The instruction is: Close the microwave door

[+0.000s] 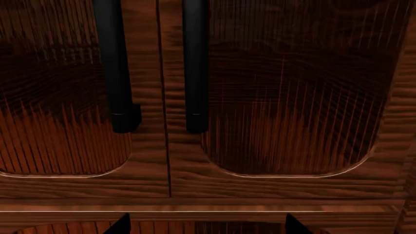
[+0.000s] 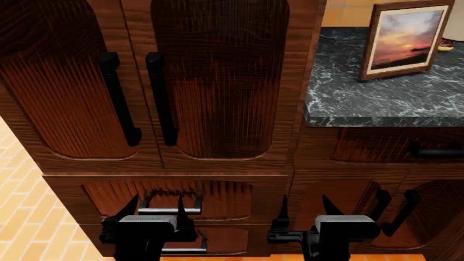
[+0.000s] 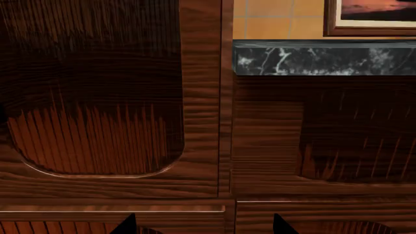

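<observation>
Two hands sit low in the head view, side by side in front of the cabinetry, and neither holds anything. The left hand [image 2: 157,209] has its dark fingertips apart, pointing forward at a lower drawer front with a pale bar handle [image 2: 169,211] just beyond them. The right hand [image 2: 303,209] is likewise spread, its prongs aimed at the seam where the tall cabinet meets the lower cabinet under the surface. Both wrist views show only the fingertip points at the frame edge with open gaps between them, which confirms the spread pose.

Outward from the left hand, above and ahead, stand the two tall cabinet doors [image 2: 217,81] with their paired black vertical handles [image 2: 161,98]; the left wrist view looks straight at the lower ends of those handles. Outward from the right hand, above and off to its right, runs the dark marble surface [image 2: 377,98], carrying a framed sunset picture [image 2: 405,38] leaning upright near its back.

No microwave shows in any of the three views, so its door, which way it swings and which arm lies nearer cannot be told from here. My judgement is that the task has not begun in earnest: the base or head likely has to turn or rise to find the microwave before either arm can be chosen, and both arms are held low, level and ready
</observation>
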Motion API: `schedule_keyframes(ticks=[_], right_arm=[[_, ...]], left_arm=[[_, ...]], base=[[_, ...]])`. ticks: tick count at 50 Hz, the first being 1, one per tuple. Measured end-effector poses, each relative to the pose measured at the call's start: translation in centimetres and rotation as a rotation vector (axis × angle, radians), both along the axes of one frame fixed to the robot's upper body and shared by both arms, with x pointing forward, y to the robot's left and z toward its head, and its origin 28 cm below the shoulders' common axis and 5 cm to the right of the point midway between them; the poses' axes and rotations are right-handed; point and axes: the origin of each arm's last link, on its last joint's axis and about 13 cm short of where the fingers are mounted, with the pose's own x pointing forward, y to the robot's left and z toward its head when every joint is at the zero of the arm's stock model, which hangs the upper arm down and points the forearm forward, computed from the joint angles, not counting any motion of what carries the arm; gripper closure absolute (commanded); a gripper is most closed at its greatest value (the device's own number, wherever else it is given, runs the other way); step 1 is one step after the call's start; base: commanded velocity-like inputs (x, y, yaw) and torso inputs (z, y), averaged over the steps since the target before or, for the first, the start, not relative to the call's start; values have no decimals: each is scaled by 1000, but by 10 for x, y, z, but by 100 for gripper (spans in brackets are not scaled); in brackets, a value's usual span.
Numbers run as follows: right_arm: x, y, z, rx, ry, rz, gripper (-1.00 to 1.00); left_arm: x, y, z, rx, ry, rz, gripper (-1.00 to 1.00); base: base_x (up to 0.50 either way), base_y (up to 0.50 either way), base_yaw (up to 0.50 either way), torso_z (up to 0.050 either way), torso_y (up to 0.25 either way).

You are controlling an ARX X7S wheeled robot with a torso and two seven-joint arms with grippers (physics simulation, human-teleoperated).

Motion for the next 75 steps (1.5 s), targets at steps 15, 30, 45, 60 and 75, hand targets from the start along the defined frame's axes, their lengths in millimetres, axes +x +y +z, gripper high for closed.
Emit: schedule_keyframes(ticks=[15,30,45,60,75], right_arm=[[0,1,0,-5,4,4,-100],[-1,1,0,-11,4,3,-100],[-4,0,38,-46,-47,-30,-100],[-11,0,81,-71,-135,-53,-100],[-13,1,90,-69,-159,-52,-100]], left_arm=[[-1,-1,-3,38,-45,-5,-100],[-2,0,-7,71,-85,-15,-100],[-4,12,35,59,-112,71,-100],[-14,20,81,39,-159,117,-100],[-19,22,89,39,-174,120,-100]], base=[[0,0,0,0,0],[0,0,0,0,0],[0,0,0,0,0],[0,336,0,0,0],[0,500,0,0,0]])
